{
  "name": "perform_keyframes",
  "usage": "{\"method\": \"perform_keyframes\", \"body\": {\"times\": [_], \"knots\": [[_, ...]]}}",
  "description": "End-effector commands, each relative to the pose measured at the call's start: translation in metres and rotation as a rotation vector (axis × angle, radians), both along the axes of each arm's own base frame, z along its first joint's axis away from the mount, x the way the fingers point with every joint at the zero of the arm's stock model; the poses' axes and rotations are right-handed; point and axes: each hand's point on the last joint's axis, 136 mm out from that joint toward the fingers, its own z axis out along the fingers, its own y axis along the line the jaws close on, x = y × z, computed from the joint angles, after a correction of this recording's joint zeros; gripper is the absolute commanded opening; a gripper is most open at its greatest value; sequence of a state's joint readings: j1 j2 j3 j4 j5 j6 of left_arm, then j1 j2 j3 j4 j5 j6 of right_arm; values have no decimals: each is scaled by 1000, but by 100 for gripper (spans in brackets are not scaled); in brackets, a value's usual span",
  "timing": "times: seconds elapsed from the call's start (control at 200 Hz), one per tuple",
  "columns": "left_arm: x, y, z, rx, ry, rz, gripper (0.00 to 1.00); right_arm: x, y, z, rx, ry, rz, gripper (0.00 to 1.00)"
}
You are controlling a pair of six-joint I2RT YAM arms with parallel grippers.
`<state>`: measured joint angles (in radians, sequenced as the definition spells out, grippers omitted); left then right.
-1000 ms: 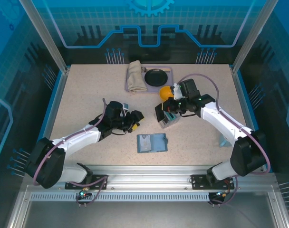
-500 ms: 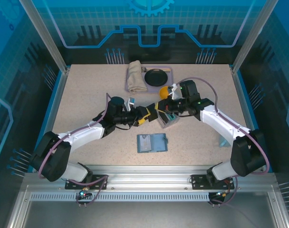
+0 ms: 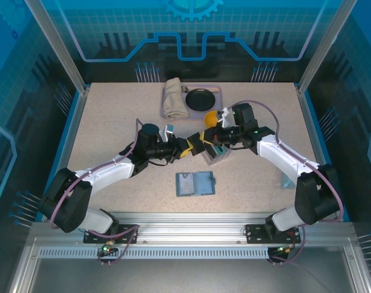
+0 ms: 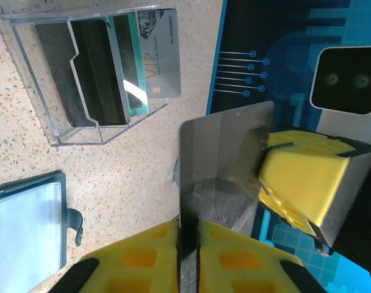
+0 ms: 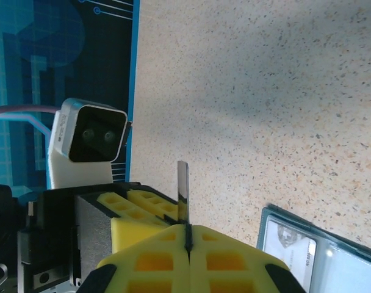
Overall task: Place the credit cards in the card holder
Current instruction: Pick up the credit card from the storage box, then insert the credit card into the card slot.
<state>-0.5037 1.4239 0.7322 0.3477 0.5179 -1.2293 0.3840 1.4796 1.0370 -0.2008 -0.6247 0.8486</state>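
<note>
A dark grey credit card (image 4: 225,165) is held in the air between both grippers. My left gripper (image 4: 188,244) is closing on its lower edge, and my right gripper (image 5: 188,241) is shut on another edge, where the card (image 5: 183,189) stands edge-on. From above, the left gripper (image 3: 193,147) and right gripper (image 3: 207,144) meet mid-table. The card holder (image 3: 195,183) lies open flat in front of them, a pale card showing in its left half (image 5: 289,250). More credit cards, a pale VIP one (image 4: 161,61) and a dark one (image 4: 94,73), stand in a clear case (image 4: 57,122).
A tray (image 3: 213,89) at the back holds a beige cloth (image 3: 173,99) and a dark dish (image 3: 201,99). A yellow-orange ball (image 3: 212,117) sits just behind the right gripper. A small bluish object (image 3: 289,181) lies near the table's right edge.
My left arm has reached to the right, up to the right gripper, and its jaws are closing on the card that the right gripper was holding. The right arm has barely shifted.
</note>
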Motion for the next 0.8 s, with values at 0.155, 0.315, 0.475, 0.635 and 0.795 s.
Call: {"method": "perform_keyframes", "body": {"times": [0.155,0.315,0.475,0.635,0.795], "knots": [[0,0,20,-33,-71,-14,0,-7,4,-17,11,48,39,0],[-2,1,19,-28,-70,-13,0,-8,3,-20,10,57,42,1],[-5,6,11,7,-55,-4,0,-11,-4,-26,-42,53,27,11],[-22,23,-26,164,2,-13,0,-24,-31,-60,-264,68,1,36],[-46,33,-65,245,46,-35,0,-55,-45,-104,-498,114,56,55]]}}
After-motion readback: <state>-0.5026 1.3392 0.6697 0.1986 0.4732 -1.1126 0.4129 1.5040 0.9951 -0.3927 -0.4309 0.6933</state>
